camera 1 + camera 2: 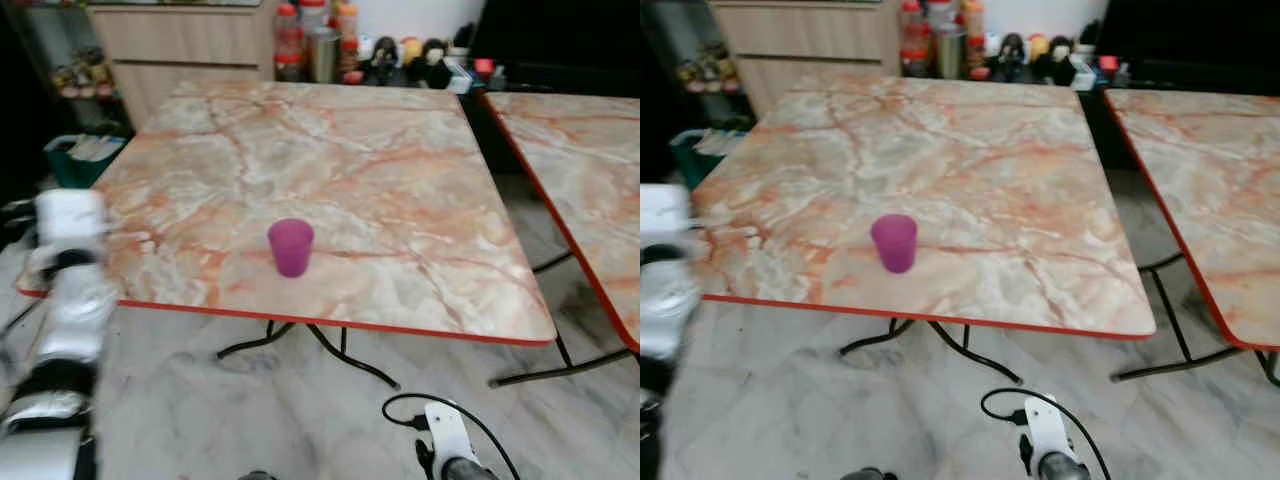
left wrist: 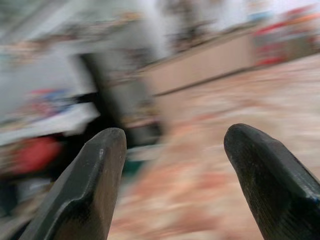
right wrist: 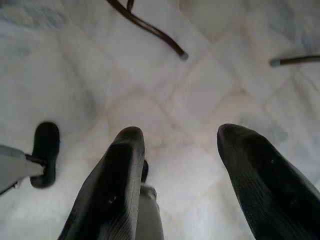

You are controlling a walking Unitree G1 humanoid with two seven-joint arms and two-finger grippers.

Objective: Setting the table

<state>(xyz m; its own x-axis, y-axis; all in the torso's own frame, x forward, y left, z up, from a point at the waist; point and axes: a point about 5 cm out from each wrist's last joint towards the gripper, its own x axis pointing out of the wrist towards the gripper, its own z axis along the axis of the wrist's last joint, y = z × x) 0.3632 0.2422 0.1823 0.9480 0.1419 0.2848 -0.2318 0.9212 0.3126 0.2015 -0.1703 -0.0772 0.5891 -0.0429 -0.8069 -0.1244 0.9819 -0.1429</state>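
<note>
Second marble-patterned, red-edged table (image 1: 590,190) at right, apart from first. Wooden drawer cabinet (image 1: 180,45) behind; cluttered bottles, metal canister (image 1: 322,54) beside it. Green bin (image 1: 82,160) at left. White marble-tile floor (image 1: 280,410).

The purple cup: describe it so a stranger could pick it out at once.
Find the big marble-patterned table with the red edge, in front of the robot. Near its front edge, left of centre, stands the purple cup, upright and alone. It is the one solid purple thing on the orange-veined top; the bottles stand far behind.

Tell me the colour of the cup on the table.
Purple-pink cup, clearest in the left eye view.
</note>
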